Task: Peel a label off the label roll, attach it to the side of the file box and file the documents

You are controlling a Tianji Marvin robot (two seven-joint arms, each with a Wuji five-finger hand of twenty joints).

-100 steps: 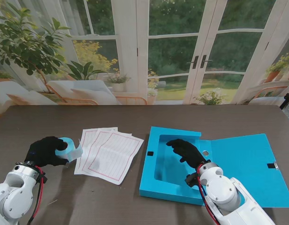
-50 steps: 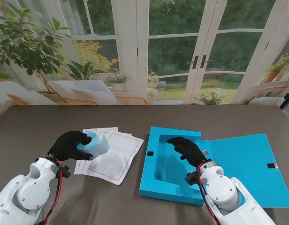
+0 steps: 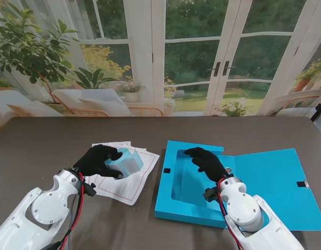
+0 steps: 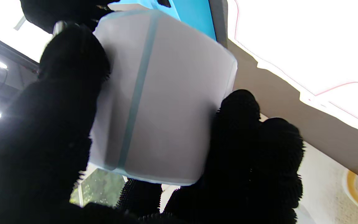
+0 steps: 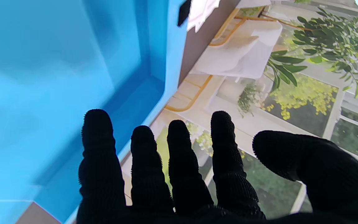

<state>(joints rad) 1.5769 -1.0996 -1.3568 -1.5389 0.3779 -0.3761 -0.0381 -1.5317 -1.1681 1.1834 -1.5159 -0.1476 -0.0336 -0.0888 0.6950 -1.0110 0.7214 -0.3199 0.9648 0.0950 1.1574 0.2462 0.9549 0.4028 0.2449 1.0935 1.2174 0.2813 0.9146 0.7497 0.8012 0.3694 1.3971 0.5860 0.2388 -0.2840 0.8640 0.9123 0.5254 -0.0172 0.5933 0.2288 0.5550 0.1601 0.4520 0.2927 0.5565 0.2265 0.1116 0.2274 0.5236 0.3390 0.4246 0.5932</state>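
Pale-blue label roll (image 3: 126,162) sits clasped in the left hand (image 3: 99,161) over the documents (image 3: 130,177), left of the file box (image 3: 192,182); the right hand (image 3: 206,162), fingers (image 5: 179,146) spread and empty, hovers over that box.

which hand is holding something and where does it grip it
The left hand holds the label roll, fingers wrapped around its outer curved face. The right hand holds nothing.

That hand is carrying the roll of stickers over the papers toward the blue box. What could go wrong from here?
The left hand pinches the label roll only by its sides, so it might slip and drop onto the documents. The right hand is spread open over the file box, so the two hands could collide as the roll comes closer.
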